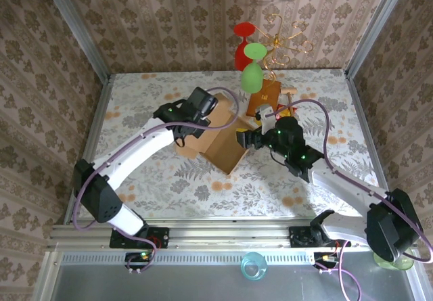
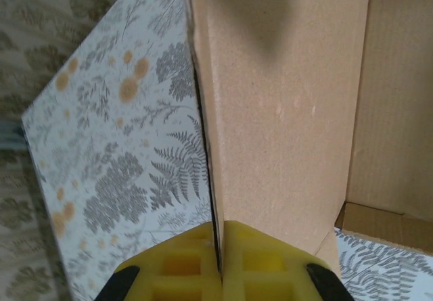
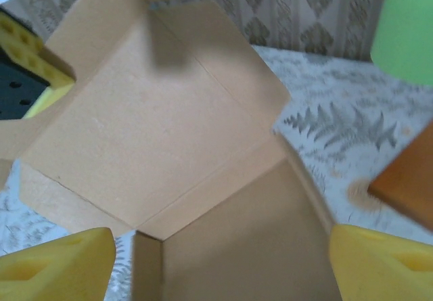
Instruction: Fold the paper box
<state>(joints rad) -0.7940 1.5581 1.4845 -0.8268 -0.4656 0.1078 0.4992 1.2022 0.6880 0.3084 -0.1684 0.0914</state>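
Item under task: paper box (image 1: 220, 142), plain light-brown cardboard, part-erected, lying on the patterned surface (image 1: 318, 84) about mid-way between the two arms.
Position: centre of the surface; the smaller orange-brown box (image 1: 262, 99) stands just beyond it to the far right, and a green object (image 1: 252, 78) hangs above that.
Left gripper (image 2: 218, 264): jaws closed on the edge of the large open lid panel at the box's left side, one yellow finger (image 2: 172, 270) outside it and the other inside.
Reason for hold (judged): the pinch keeps that panel raised and anchors the box so it cannot slide while the other side is worked.
Right gripper (image 3: 220, 237): jaws spread wide, above the box's open tray. Whether the pads touch the box cannot be told; no grip is evident.
Reason for stance (judged): placed to help turn the lid panel inward along its crease.
Fold state: base panel flat, creases visible, at least two walls lifted, corner flaps loose. Judged well short of closed.
Contents, paper box: interior shows bare cardboard; nothing inside where visible.
Contents, orange-brown box: cannot be told.
Risk (judged): light card may buckle off its crease if pushed unevenly, and the orange-brown box sits close to the right arm's working side.
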